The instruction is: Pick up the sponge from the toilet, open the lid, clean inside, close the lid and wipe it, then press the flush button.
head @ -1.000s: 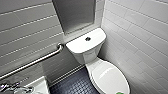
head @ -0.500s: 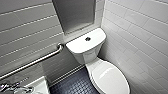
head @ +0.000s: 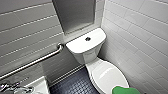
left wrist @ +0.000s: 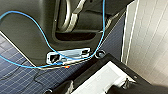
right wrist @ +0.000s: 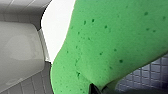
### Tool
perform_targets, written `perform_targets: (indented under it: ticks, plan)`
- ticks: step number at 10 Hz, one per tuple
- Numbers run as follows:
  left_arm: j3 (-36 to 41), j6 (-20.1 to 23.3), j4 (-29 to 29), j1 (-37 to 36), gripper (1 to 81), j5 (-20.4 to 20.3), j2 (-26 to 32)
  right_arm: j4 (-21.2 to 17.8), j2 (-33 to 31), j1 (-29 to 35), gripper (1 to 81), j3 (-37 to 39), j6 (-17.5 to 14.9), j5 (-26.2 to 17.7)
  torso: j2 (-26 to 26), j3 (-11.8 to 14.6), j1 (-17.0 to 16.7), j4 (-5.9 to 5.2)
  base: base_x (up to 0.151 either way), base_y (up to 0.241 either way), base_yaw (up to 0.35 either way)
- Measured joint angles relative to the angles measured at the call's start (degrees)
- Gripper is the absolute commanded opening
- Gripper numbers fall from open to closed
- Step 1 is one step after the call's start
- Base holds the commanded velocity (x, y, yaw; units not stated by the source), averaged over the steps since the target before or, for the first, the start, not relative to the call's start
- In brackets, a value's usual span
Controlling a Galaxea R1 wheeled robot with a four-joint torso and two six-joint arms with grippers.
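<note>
Gripping the sponge (right wrist: 112, 45), the right tool (right wrist: 92, 88) hovers over the lid (head: 107, 75).

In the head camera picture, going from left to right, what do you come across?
The grab bar → flush button → lid → sponge.

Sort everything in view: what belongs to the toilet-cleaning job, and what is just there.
Job:
- sponge, green, at the near edge of the lid
- toilet
- lid, closed
- flush button on the tank top

Just there:
- grab bar on the wall
- sink
- tap
</note>
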State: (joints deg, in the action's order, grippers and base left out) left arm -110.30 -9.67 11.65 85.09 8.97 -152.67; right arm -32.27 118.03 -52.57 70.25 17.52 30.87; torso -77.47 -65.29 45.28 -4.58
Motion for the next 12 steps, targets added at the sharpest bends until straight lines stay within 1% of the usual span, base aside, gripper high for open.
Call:
perform_targets:
  ticks: [2, 3, 9, 12]
  plan:
    - [0.0, 0.0, 0.0, 0.0, 81.1, 0.0, 0.0, 0.0, 2.7, 4.1, 1.0, 0.4, -0.7, -4.5, 0.0, 0.0, 0.0, 0.00, 0.000, 0.000, 0.000]
    - [0.0, 0.0, 0.0, 0.0, 81.1, 0.0, 0.0, -0.1, 4.2, 5.9, 1.0, 1.9, -1.0, -6.8, 0.0, 0.0, 0.0, 0.00, 0.000, 0.000, 0.000]
    - [-0.1, 0.0, 0.1, 0.0, 81.1, 0.2, 0.3, -1.4, 16.4, 19.4, 1.0, 21.7, -1.2, -22.2, 0.0, 0.0, 0.0, 0.00, 0.000, 0.000, 0.000]
    - [-0.6, 0.0, 0.1, 0.0, 81.1, 0.4, -0.2, -1.6, 22.1, 24.5, 1.0, 30.5, -1.0, -27.8, 0.0, 0.0, 0.0, 0.00, 0.000, 0.000, 0.000]
